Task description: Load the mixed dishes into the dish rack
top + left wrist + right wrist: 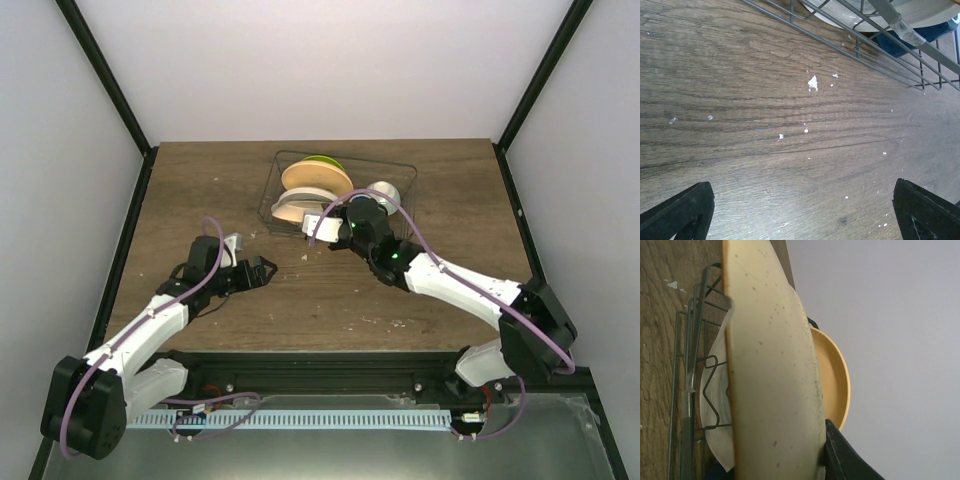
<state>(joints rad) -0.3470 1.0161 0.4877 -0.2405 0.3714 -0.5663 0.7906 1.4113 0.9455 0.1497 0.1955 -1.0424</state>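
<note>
The dish rack (400, 172) stands at the back middle of the table. A lime-green plate (325, 159) and a peach-orange plate (314, 176) stand on edge in it. My right gripper (335, 226) is shut on the rim of the cream plate (291, 208), held on edge over the rack's near left side. The right wrist view is filled by that cream plate (770, 370), with the peach-orange plate (834, 375) behind it and one black finger (842, 455) on it. A pale mint bowl (386, 192) and a dark blue mug (359, 204) sit in the rack. My left gripper (263, 270) hangs open over bare wood.
White crumbs (812, 82) lie on the wood in front of the rack's wire wall (865, 47). The mug (922, 35) shows through that wire. Black frame posts (110, 80) rise at the table's back corners.
</note>
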